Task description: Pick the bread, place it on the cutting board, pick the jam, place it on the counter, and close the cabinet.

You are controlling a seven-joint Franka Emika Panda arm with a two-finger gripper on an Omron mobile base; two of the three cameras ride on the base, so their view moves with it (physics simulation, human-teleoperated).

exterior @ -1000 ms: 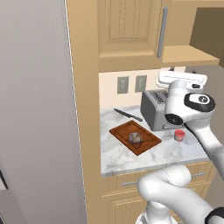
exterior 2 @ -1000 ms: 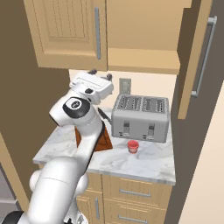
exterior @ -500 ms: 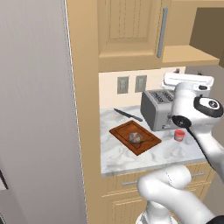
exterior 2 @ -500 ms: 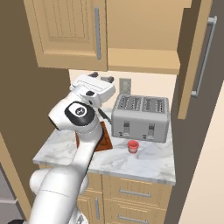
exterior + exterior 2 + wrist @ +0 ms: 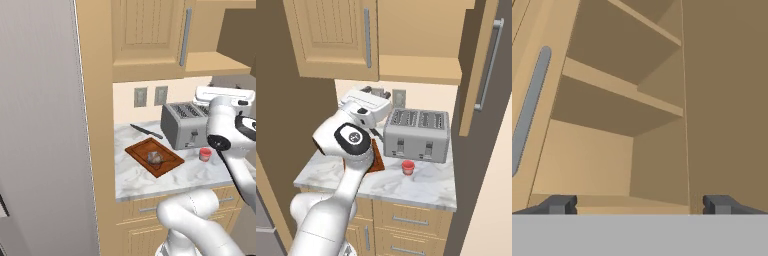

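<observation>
I see my tool [image 5: 637,204] spread wide, gripping nothing, facing the open cabinet [image 5: 617,115] shelves. Bread [image 5: 154,158] lies on the cutting board [image 5: 172,159]; jam [image 5: 408,167] stands on the counter [image 5: 426,185] before the toaster [image 5: 417,135].

Two base views flanking the arm, sharing the counter [image 5: 135,175] and toaster [image 5: 417,134]; hand view close, up into the cabinet [image 5: 612,100].

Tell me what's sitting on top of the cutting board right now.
The bread lies on the cutting board, near its middle, and nothing else is seen on the board in the left base view. In the right base view the arm covers most of the board.
</observation>
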